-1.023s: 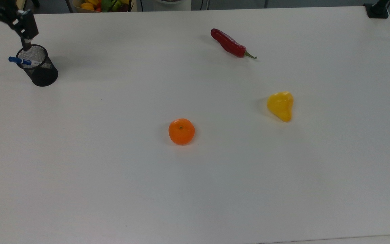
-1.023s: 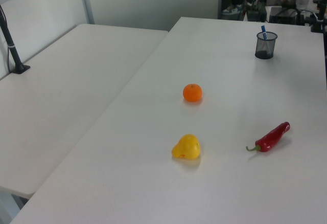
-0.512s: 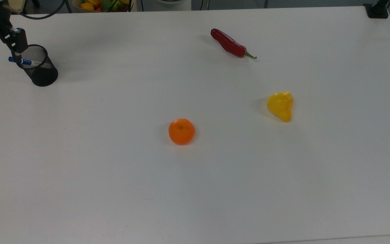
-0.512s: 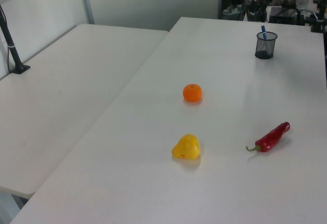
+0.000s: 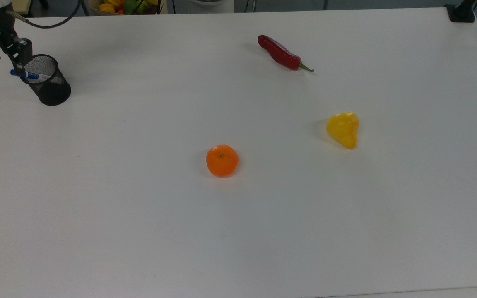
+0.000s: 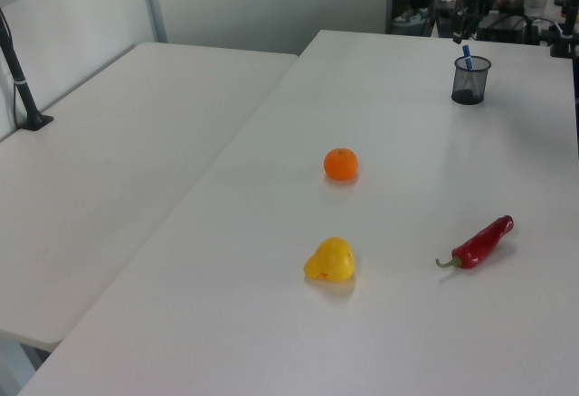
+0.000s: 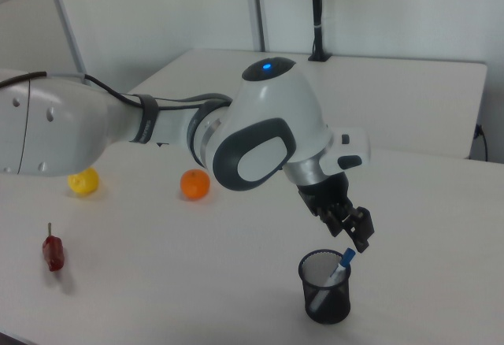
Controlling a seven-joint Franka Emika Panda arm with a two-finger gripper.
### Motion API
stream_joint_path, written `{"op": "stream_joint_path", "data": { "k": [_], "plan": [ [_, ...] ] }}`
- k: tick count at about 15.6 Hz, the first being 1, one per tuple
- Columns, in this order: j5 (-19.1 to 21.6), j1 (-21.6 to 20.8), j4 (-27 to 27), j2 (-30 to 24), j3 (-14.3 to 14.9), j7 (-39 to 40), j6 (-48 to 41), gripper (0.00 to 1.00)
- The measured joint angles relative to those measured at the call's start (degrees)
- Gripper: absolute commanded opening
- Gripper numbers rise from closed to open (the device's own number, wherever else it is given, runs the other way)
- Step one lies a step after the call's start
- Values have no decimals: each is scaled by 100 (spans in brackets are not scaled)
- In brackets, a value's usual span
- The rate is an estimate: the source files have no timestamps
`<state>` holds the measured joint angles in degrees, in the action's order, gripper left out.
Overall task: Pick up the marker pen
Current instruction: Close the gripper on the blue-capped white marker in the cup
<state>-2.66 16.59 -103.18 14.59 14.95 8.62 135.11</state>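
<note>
**Gripper settles over the marker's cap**

The gripper (image 7: pixel 352 231) has shifted from above the mesh cup (image 5: pixel 47 80) to the marker pen (image 5: pixel 29 75) leaning inside it at the table's (image 5: pixel 263 207) far left in the top view. Fingers look parted, straddling the blue cap; closing seems next.

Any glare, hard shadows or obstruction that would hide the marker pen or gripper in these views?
Top view: even light, soft shadows beside the mesh cup; marker pen reads clearly, gripper sits at the frame's corner. Left view: pen tiny, gripper against dark clutter. Right view: the arm fills the foreground, yet gripper and pen stay unobstructed; no glare.
</note>
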Motion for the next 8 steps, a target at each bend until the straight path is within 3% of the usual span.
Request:
{"op": "stream_joint_path", "data": {
  "k": [2,4,8],
  "plan": [
    [-49,5,-130,29,0,0,172,57],
    [-64,7,-180,83,0,0,242,48],
    [-65,10,-206,166,0,0,265,20]
  ]
}}
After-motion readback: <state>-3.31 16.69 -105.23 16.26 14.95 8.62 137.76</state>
